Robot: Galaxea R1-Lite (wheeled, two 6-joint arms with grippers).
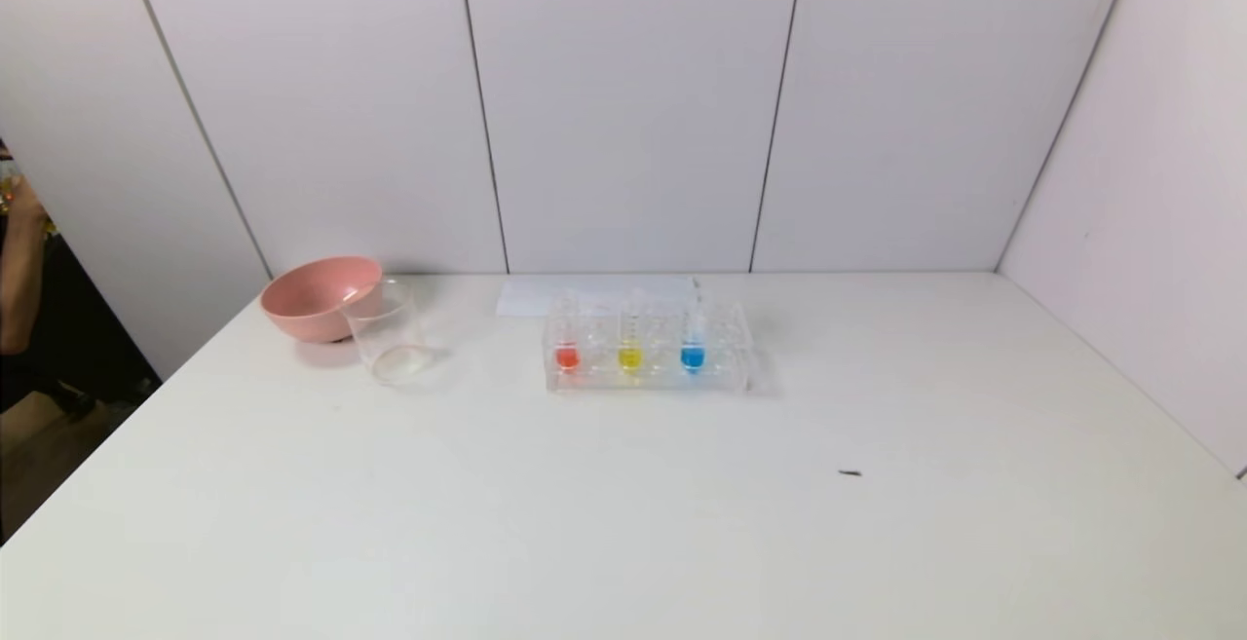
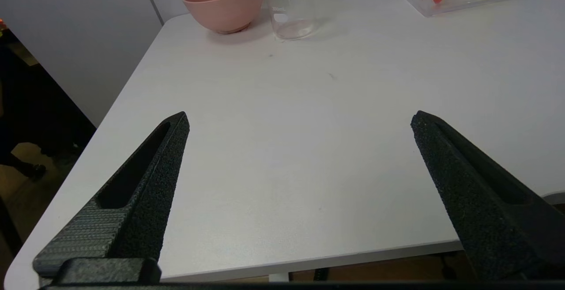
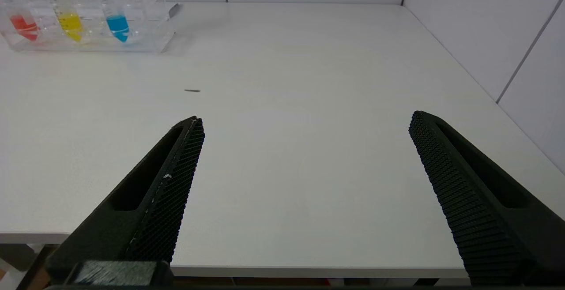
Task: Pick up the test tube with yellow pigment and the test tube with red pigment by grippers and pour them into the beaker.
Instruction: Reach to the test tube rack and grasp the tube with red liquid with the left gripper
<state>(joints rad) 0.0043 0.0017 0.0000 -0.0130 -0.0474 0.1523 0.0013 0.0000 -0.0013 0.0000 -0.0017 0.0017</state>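
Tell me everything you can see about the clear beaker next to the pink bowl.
The beaker is a small, clear, thin-walled cup, slightly tapered, with faint white markings on its wall. It stands upright on the white table, looks empty, and sits just in front of and beside the pink bowl, partly overlapping it in the head view; whether they touch is unclear. The tube rack stands apart on its other side. No gripper is near it.

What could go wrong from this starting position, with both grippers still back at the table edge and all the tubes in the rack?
1. The red tube and yellow tube stand close together beside the blue tube in the clear rack; wide-open jaws on the left gripper or right gripper may knock a neighbour.
2. The beaker looks to sit against the pink bowl, so a pour could miss into the bowl.
3. The thin, empty beaker might tip if bumped.
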